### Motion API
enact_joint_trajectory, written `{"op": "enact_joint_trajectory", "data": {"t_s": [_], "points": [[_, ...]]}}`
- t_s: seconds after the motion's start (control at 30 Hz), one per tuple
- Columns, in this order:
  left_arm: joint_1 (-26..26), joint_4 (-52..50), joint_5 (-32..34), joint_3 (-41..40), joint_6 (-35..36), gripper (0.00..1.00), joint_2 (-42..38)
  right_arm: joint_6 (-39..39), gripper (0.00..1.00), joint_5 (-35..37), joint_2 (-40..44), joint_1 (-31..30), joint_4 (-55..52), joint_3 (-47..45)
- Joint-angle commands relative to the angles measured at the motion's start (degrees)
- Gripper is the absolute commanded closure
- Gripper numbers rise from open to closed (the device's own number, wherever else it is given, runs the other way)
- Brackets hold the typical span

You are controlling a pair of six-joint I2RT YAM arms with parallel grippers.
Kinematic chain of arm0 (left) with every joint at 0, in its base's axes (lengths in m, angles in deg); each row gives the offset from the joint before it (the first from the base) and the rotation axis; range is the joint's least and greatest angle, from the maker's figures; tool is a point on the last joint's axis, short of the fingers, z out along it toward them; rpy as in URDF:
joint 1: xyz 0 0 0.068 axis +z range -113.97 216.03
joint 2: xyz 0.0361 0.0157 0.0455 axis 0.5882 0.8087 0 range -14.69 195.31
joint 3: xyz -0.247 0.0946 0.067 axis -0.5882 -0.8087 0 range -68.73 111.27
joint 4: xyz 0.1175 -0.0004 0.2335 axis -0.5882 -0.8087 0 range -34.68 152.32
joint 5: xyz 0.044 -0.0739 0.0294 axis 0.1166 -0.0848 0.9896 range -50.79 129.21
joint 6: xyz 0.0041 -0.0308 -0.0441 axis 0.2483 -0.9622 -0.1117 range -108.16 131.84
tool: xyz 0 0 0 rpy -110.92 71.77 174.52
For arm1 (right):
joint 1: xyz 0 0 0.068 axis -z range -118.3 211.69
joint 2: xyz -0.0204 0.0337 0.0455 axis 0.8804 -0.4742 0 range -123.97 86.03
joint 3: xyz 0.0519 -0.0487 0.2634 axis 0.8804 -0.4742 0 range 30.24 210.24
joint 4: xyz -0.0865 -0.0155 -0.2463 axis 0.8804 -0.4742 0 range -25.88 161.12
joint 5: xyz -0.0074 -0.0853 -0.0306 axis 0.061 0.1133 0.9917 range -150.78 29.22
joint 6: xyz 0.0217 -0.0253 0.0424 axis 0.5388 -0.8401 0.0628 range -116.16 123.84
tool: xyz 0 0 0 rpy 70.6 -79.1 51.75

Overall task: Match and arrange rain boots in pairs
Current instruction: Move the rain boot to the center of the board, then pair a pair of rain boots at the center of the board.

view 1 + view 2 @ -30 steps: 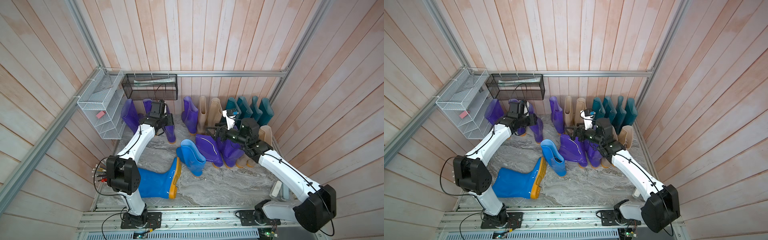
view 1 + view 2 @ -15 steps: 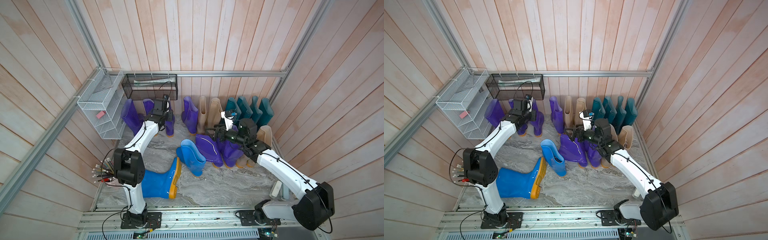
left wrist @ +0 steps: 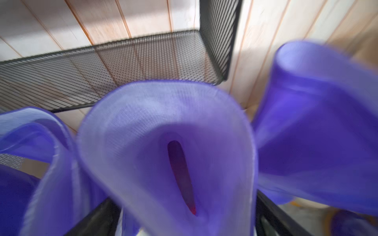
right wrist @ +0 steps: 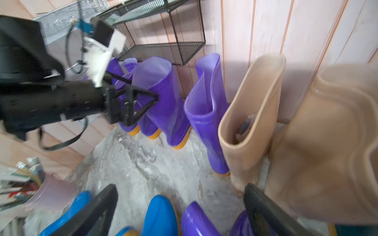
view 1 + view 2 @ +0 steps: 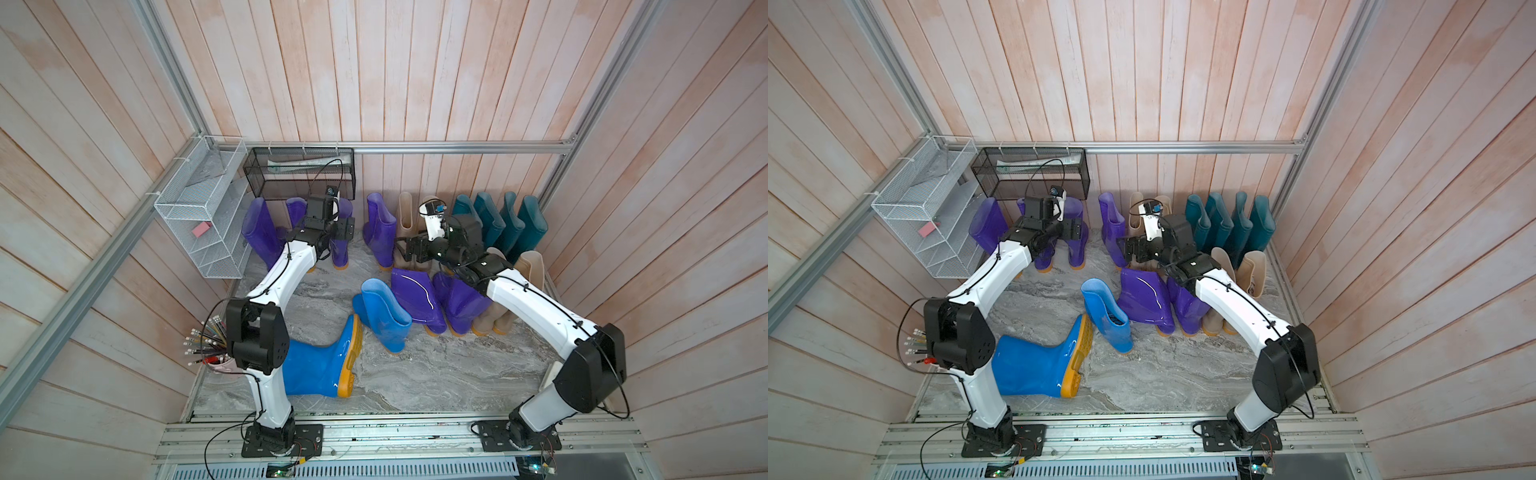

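Left wrist view looks straight down into the mouth of a purple boot (image 3: pixel 163 122). The left gripper (image 3: pixel 184 213) has its black fingers (image 3: pixel 96 218) spread wide, one on either side of that shaft. Through the blur I cannot tell whether they touch the rubber. A second purple boot (image 3: pixel 41 155) and a third purple boot (image 3: pixel 319 122) crowd in, one on each side of it. In both top views this group stands upright at the back wall, under the black wire basket (image 5: pixel 299 174).

The right gripper (image 4: pixel 181 187) also gapes, with nothing between its fingers, and hangs over bare marble floor (image 4: pixel 153 163). A beige boot (image 4: pixel 251 114) stands upright just beside one finger. A lone purple boot (image 4: pixel 206 106) stands next to it at the wall.

In a top view, an upright blue boot (image 5: pixel 384 311) stands mid-floor with a leaning purple boot (image 5: pixel 415 299) just beside it, near the right arm. A fallen blue boot (image 5: pixel 320 365) lies on its side by the left arm's base, orange sole showing. Four teal boots (image 5: pixel 498 220) line the back wall near the right corner.
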Motion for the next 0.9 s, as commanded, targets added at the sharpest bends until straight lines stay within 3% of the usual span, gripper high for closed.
{"op": "enact_joint_trajectory", "data": {"t_s": [0.0, 0.1, 0.3, 0.43, 0.57, 0.67, 0.73, 0.8, 0.87], "points": [[-0.23, -0.13, -4.62, -3.76, -4.95, 0.00, -11.60, -4.84, 0.03, 12.65, -6.38, -2.10, -8.06, 9.32], [-0.11, 2.69, -3.45, -11.72, -8.09, 0.00, -21.20, -8.84, 0.04, 18.40, -11.88, -4.35, -11.55, 17.22], [1.30, 11.03, 5.24, -28.21, -11.17, 0.00, -36.72, -11.88, 0.03, 25.65, -23.96, -5.23, -19.00, 33.10], [2.61, 16.64, 4.06, -36.04, -12.82, 0.00, -41.05, -13.44, 0.03, 26.44, -30.30, -5.46, -21.83, 41.21], [3.32, 15.82, 0.90, -36.02, -13.78, 0.00, -41.20, -13.87, 0.07, 26.70, -39.32, -5.36, -30.53, 55.97], [3.41, 16.52, 0.31, -37.40, -13.89, 0.00, -41.90, -13.54, 0.26, 24.03, -43.47, -5.42, -34.14, 63.06], [3.79, 16.87, -0.27, -38.28, -13.92, 0.00, -42.31, -13.25, 0.50, 21.48, -43.65, -5.42, -33.37, 63.38], [4.32, 16.87, -0.41, -38.52, -14.12, 0.00, -42.83, -12.67, 0.83, 19.28, -42.94, -5.42, -30.95, 62.38], [4.56, 17.13, -0.75, -38.69, -14.35, 0.00, -43.17, -12.53, 1.00, 17.18, -42.12, -5.42, -28.34, 61.42]]}}
